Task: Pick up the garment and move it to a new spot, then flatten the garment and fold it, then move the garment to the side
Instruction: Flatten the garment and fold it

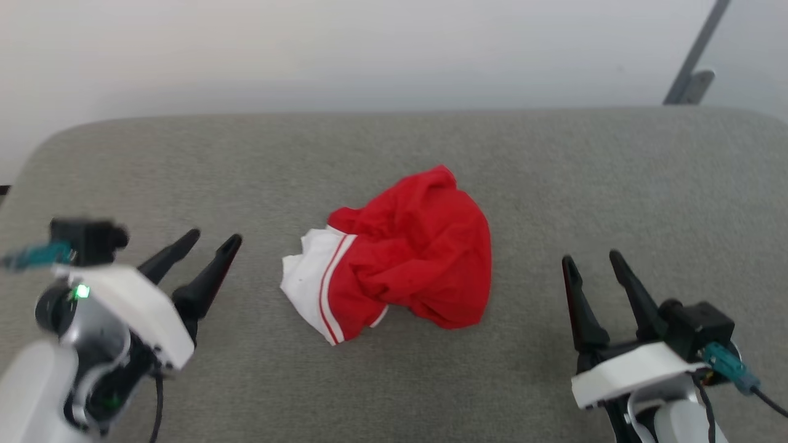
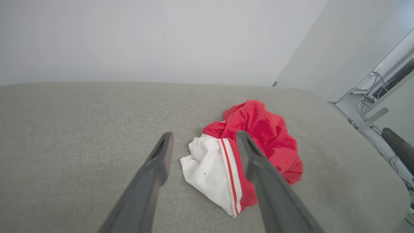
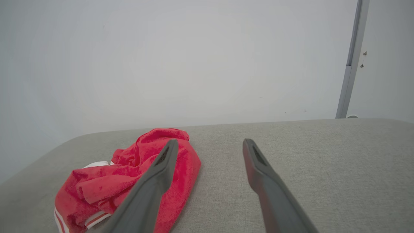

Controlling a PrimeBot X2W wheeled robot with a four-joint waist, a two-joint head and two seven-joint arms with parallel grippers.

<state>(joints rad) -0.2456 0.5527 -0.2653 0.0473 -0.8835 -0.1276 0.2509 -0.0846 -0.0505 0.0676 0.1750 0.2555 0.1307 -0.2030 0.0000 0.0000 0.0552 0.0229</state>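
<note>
The garment [image 1: 406, 258] lay crumpled in a loose heap near the middle of the grey padded surface [image 1: 394, 387], resting on it and held by nothing. Most of the heap was bright red cloth, bunched and creased. A white sleeve with thin red stripes along its seam spilled out on the side towards the surface's left end. The left gripper [image 1: 214, 236] hung above the left part of the surface, its two dark fingers spread wide apart and pointing across at the sleeve, well short of touching it. The right gripper [image 1: 590, 257] stood above the right part of the surface, fingers likewise parted wide with only bare grey cloth between them, clear of the red heap. Neither had hold of anything. Beyond the surface's far edge rose a plain pale wall [image 1: 308, 49], and a slanted grey metal post [image 1: 695, 55] showed past the far right corner.
</note>
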